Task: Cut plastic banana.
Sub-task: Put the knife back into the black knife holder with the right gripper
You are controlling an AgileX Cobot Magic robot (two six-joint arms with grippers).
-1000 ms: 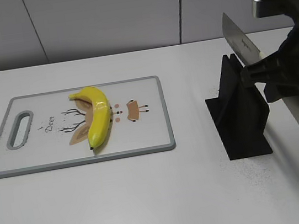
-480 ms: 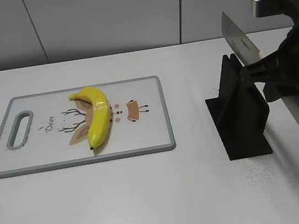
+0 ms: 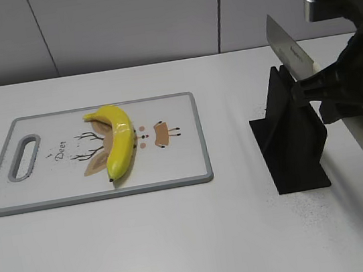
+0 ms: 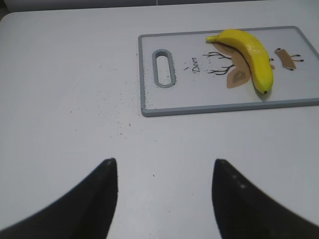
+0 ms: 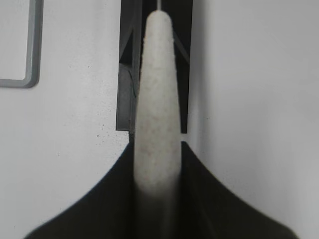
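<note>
The plastic banana lies whole on the white cutting board, curved, one dark tip toward the front edge. It also shows in the left wrist view, on the board. My right gripper is shut on a knife, whose silver blade slants up and to the left above the black knife stand. In the right wrist view the pale speckled handle sits clamped in the right gripper, over the stand. My left gripper is open and empty over bare table, short of the board.
The black stand is right of the board, with a strip of table between them. The board's grey handle slot is at its left end. Fine dark specks dot the white table near the board's corner.
The knife has shifted very slightly up and to the left over the stand. The banana and the board have not moved.
</note>
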